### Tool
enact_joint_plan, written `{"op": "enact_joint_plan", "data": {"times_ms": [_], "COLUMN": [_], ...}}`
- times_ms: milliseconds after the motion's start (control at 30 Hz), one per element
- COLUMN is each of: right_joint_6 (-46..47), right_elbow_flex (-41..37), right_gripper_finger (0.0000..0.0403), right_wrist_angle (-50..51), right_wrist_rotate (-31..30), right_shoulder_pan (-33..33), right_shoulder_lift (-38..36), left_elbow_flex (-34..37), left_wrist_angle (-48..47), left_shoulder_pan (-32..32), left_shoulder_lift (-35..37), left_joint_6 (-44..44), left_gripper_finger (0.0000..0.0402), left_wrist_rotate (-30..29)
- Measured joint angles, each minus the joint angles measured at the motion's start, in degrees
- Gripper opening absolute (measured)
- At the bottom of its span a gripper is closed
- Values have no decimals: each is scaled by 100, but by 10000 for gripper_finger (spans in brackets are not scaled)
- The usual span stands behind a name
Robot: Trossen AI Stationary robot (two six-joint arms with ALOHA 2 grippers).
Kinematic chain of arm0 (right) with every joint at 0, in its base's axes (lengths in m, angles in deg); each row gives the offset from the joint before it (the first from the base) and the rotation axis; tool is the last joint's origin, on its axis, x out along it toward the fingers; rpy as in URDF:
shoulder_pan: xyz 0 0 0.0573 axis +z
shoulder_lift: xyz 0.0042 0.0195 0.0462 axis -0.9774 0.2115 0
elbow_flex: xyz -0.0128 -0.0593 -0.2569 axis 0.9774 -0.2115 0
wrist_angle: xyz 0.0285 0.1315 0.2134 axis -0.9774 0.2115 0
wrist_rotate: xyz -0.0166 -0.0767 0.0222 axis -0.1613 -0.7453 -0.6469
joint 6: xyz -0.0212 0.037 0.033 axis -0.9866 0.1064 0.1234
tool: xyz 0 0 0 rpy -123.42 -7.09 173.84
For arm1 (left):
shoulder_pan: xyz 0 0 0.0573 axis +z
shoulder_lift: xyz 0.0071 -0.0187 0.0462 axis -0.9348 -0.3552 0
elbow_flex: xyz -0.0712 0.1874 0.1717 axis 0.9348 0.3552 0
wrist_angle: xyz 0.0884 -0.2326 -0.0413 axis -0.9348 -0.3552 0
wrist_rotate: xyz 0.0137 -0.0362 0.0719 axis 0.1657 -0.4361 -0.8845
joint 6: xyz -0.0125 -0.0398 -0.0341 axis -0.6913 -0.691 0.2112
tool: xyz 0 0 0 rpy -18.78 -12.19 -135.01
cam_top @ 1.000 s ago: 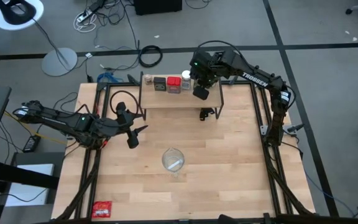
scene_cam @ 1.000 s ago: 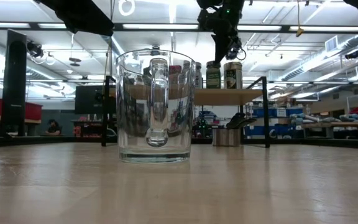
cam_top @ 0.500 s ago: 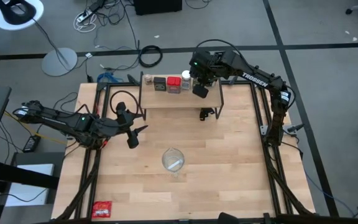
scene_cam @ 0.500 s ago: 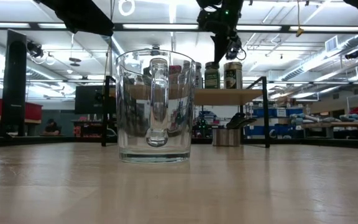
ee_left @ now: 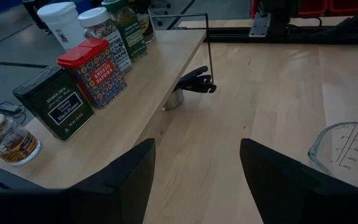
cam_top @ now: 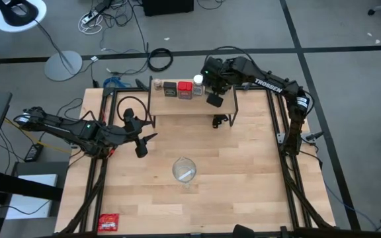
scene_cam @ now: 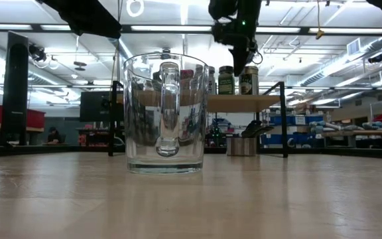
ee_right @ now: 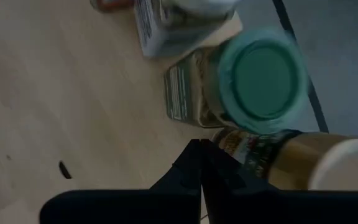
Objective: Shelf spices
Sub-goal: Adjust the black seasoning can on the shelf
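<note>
Right gripper [ee_right: 199, 163]: fingers pressed together, gripping nothing, poised above the right end of the shelf [cam_top: 177, 104], the tips just over the jars there. Directly beneath it, the green-lidded jar [ee_right: 263, 78], seen lid-on from above; close beside it, the tan-lidded jar [ee_right: 303, 163], lying across the wrist picture; whether the fingertips touch either jar cannot be told. In the low view the same gripper hangs from above over these two jars [scene_cam: 226, 79], which stand upright on the plank. Left gripper [ee_left: 194, 180]: fingers partly open, nothing between them, held low over the left part of the table [cam_top: 243, 192], well apart from the shelf and pointing toward it. Shelf: light wood plank on thin black legs, standing at the far side of the table. Contents in a row, seen from the left wrist: tiny brownish jar [ee_left: 8, 138] at the near end, then dark green tin [ee_left: 55, 102], red tin [ee_left: 95, 71], clear jar with white lid [ee_left: 101, 28], green-lidded jar behind that; a taller white container [ee_left: 61, 22] stands at the back. All upright, set close together. Under the shelf's right end, on the tabletop: a small metal cup with a black clip [ee_left: 188, 87]. Centre of table: large clear glass measuring jug [cam_top: 184, 170], upright, handle toward the low camera. Front left corner: flat red packet [cam_top: 108, 222].
</note>
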Motion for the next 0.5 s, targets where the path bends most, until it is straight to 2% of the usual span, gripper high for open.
{"op": "enact_joint_plan", "data": {"times_ms": [200,333,400,500], "right_joint_6": [39,173,180,177], "right_elbow_flex": [-272,-278,-278,-278], "right_gripper_finger": [0,0,0,0], "right_wrist_angle": [-155,-134,-177,-374], "right_wrist_rotate": [-13,-32,-209,-804], "right_shoulder_pan": [84,390,639,1089], "right_shoulder_lift": [7,-22,-76,-236], "left_elbow_flex": [-2,-2,-2,-2], "left_wrist_angle": [-3,-3,2,97], "left_shoulder_pan": [0,1,2,2], "left_shoulder_lift": [0,0,0,0], "left_joint_6": [-1,-1,-1,3], "left_gripper_finger": [241,241,241,241], "left_wrist_rotate": [-2,0,-3,-165]}}
